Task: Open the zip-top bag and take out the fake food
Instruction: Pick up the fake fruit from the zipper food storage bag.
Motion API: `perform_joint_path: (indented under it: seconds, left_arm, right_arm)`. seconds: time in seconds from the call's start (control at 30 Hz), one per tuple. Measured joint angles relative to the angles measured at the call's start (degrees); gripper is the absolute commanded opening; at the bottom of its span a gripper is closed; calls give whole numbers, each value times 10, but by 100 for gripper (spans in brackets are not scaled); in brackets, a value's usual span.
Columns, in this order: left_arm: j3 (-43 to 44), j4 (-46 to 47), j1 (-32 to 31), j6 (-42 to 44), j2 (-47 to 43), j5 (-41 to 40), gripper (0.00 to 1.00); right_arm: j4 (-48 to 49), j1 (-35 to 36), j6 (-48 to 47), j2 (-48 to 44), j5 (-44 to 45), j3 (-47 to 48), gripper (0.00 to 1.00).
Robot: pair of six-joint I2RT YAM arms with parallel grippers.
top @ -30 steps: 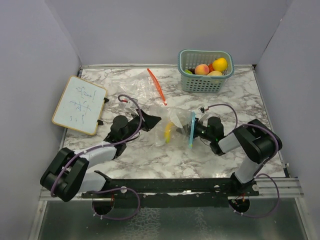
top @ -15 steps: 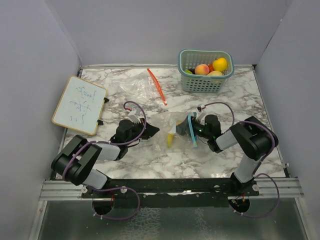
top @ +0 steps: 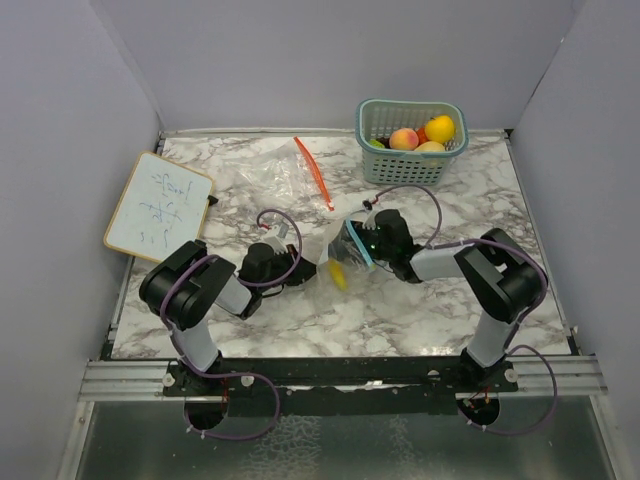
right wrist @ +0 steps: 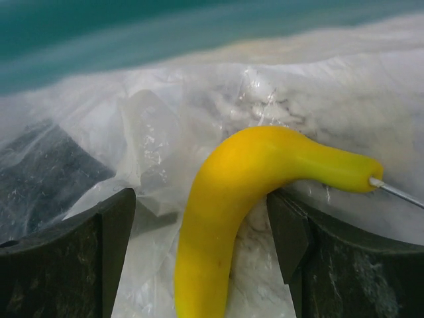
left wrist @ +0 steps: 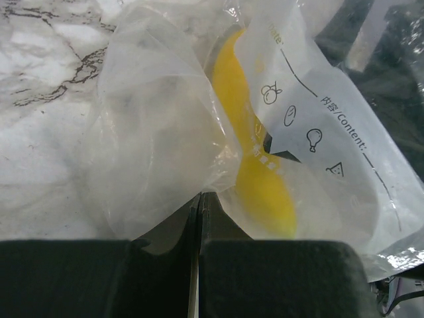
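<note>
1. Since the right arm has shifted slightly left over the marble table [top: 450, 310] within the last second, both arms now meet at the centre.
2. Far right: the teal basket [top: 412, 168] already holds several toy fruits [top: 403, 138] and is untouched.
3. Centre: the zip-top bag [top: 335, 240] lies crumpled, its teal zip edge against the right gripper [right wrist: 202, 199]. The mouth appears open.
4. Left of the bag: the left gripper [left wrist: 200, 218] has its jaws closed flat on a fold of the film, anchoring it as before.
5. Right gripper: the jaws, pinched a second ago, now stand wide. They appear to reach into the mouth and straddle the fruit without gripping it.
6. The banana [right wrist: 225, 218] is still inside the bag, between the right fingers.
7. Judgement: the release ends the opening step. The next move calls for closing on the banana and drawing it out against the left gripper's hold.
</note>
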Motion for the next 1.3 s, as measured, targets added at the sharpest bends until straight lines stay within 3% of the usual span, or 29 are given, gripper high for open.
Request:
perform_joint_path:
  seconds: [0.2,0.4,0.6,1.03,1.3]
  left_arm:
    - [0,26,-1,-4,24,10,0]
    - [0,25,-3,-4,23,10,0]
    - [0,25,-3,-3,20,11,0]
    - [-12,25,11,-12,12,14,0]
    - [-23,20,29,-17,8,22,0]
  right_arm:
    - [-97,42,-44,8,103,64,71]
    - [-187,88,-80,17,242,110,47]
    - [-218,96,-91,18,316,116,27]
    - [-238,88,-92,-50,329,51,23]
    - [-255,-5,-106,-162,302,-37,22]
